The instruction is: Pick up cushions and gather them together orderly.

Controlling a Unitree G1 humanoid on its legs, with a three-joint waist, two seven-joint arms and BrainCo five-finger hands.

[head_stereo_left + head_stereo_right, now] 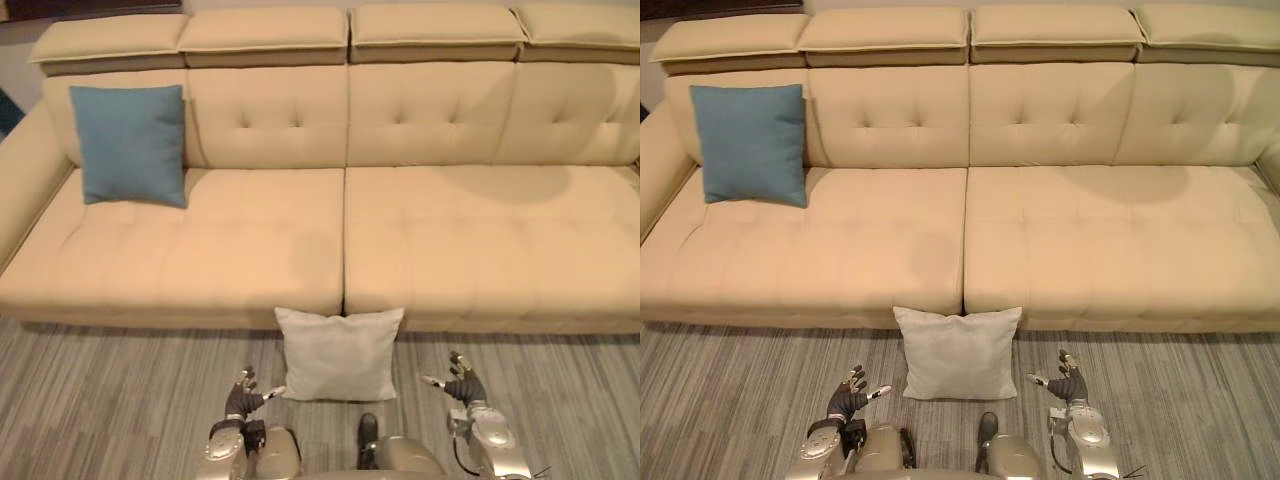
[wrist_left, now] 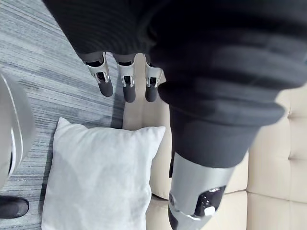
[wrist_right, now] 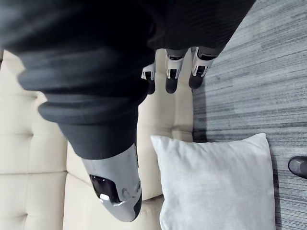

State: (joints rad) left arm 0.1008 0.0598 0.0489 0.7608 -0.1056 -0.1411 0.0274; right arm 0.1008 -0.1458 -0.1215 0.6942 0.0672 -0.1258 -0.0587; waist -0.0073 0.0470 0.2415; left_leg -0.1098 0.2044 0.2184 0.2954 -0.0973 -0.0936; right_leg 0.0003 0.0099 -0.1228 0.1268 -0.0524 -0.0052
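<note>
- On the grey striped floor (image 1: 120, 390), hard up against the sofa's front, sits the white cushion (image 1: 340, 355). Its top edge meets the sofa base just under the seam between the two seats.
- The beige sofa (image 1: 450, 230) runs right across the view, with a tufted back and headrests along the top.
- Over at the robot's left end of the seat is the blue cushion (image 1: 130, 143), upright, leaning on the backrest and tucked close to the armrest. It is well apart from the white one.
- Left hand (image 1: 243, 397): low over the floor, just beside the white cushion's lower left corner, thumb pointing toward it. In its wrist view the fingers (image 2: 128, 88) reach out straight in a row with nothing between them and the thumb. It is spread and empty.
- Right hand (image 1: 462, 385): mirroring it on the other side, near the cushion's right edge but with a strip of floor showing between. Its wrist view shows fingers (image 3: 171, 79) extended side by side, thumb out, no grip on anything.
- So the white cushion sits between the two hands and neither has hold of it. I can't make out any contact from either side.
- Both cushions rest where they are, one on the seat and one on the floor.
</note>
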